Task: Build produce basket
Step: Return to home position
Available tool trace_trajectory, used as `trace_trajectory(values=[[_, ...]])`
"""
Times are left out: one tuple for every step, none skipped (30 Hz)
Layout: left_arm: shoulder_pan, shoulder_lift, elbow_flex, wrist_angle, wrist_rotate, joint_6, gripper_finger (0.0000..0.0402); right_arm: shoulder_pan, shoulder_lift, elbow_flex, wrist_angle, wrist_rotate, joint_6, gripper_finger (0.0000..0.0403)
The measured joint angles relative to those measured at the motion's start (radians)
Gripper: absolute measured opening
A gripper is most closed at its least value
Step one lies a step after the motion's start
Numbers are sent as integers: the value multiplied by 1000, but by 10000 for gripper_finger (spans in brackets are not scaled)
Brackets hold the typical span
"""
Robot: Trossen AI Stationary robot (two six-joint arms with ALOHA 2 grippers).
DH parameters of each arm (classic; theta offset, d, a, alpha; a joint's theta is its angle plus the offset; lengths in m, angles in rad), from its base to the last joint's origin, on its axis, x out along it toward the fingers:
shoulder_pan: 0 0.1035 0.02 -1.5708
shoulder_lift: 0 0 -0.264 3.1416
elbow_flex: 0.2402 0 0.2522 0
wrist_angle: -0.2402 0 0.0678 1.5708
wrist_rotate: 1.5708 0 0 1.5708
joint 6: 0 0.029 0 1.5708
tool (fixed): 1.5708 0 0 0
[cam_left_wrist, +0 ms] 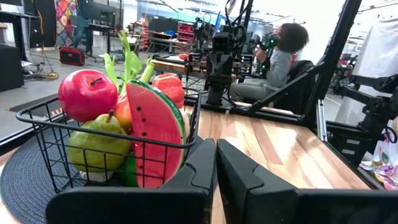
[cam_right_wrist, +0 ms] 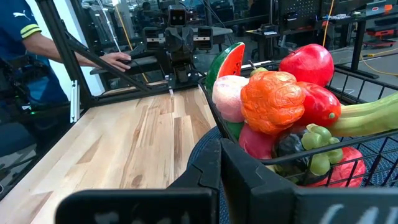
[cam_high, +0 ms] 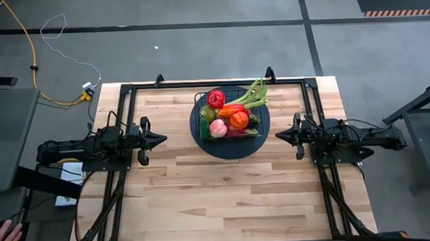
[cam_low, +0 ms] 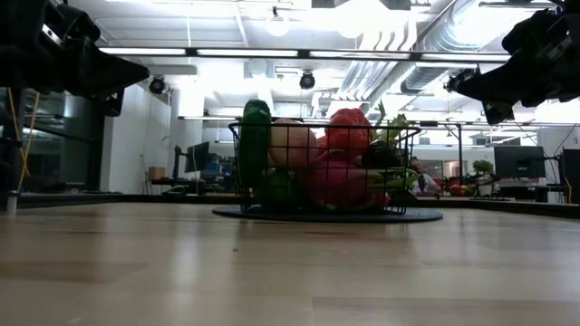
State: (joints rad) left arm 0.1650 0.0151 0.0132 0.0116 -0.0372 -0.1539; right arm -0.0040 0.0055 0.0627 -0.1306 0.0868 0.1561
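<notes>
high: overhead | low: table-level | 2 wrists: facing inward, sharing basket (cam_left_wrist: 37, 149)

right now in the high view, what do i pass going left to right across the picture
person's hand at the bottom corner → left gripper, pointing inward → basket filled with produce → right gripper, pointing inward

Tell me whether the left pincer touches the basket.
Apart. The high view shows the left pincer well short of the basket, with bare table between them.
</notes>
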Motion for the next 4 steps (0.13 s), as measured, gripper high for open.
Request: trace_trajectory(values=[[0, 0, 0, 0, 0, 0, 5, 0, 0, 0, 0, 0, 0, 0], [0, 0, 0, 0, 0, 0, 5, 0, 0, 0, 0, 0, 0, 0], [0, 0, 0, 0, 0, 0, 5, 0, 0, 0, 0, 0, 0, 0], [0, 0, 0, 0, 0, 0, 5, 0, 0, 0, 0, 0, 0, 0]])
